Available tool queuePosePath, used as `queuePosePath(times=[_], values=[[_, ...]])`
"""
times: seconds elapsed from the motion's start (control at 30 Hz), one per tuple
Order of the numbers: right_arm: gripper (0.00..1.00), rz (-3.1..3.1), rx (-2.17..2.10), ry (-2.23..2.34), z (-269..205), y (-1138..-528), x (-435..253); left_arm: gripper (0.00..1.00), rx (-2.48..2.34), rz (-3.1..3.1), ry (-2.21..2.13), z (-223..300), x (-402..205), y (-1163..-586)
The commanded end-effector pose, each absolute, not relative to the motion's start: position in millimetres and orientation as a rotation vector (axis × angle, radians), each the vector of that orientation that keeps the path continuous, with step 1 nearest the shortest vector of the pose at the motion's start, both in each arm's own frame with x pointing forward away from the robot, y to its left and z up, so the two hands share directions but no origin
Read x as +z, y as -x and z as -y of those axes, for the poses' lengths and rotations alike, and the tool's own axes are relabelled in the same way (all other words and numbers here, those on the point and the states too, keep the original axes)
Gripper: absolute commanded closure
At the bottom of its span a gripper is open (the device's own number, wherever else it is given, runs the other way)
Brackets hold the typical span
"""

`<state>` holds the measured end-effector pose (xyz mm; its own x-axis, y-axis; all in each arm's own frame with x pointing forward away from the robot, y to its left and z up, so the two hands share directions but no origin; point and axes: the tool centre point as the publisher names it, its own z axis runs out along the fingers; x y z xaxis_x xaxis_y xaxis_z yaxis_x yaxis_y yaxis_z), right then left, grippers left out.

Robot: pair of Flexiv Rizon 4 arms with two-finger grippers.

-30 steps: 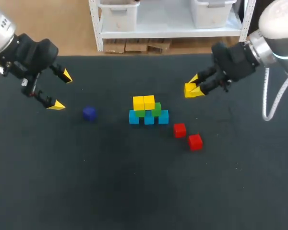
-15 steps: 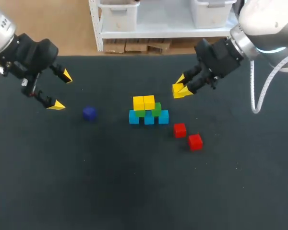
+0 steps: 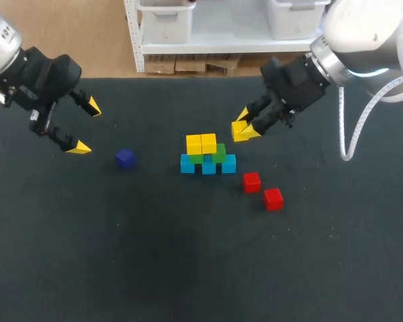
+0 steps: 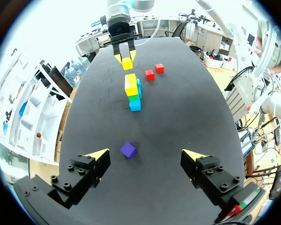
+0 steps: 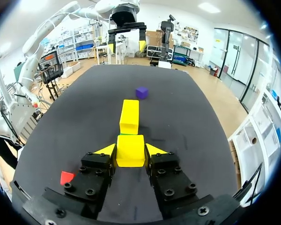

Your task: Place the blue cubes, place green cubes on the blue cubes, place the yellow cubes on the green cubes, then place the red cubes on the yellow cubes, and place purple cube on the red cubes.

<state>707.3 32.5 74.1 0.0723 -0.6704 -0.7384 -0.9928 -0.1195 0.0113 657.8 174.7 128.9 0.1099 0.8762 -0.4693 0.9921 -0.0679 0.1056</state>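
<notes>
Mid-table stands a stack: a row of blue cubes, green cubes on them, and two yellow cubes on the left part of the green layer. My right gripper hangs just right of and behind the stack, shut on a third yellow cube. Two red cubes lie right of the stack. The purple cube lies alone to the left. My left gripper hovers open at the far left, the purple cube ahead of its fingers.
In the right wrist view the stack's yellow top lies straight ahead of the held cube, with the purple cube beyond it and one red cube beside the gripper. The black table is bare in front.
My right arm has carried the yellow cube leftward toward the stack. The left arm and the cubes on the table have stayed put.
</notes>
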Motion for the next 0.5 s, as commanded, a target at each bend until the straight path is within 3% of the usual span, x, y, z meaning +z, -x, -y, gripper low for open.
queuePosePath(times=[0.03, 0.5], values=[[1.0, -1.644, 0.834, 1.855, -40, -707, 71, 0.0, -0.401, -1.813, -2.002, -175, 128, -659], [1.0, -1.618, 0.864, 1.869, -53, -703, 67, 0.0, -0.401, -1.813, -2.002, -175, 128, -659]])
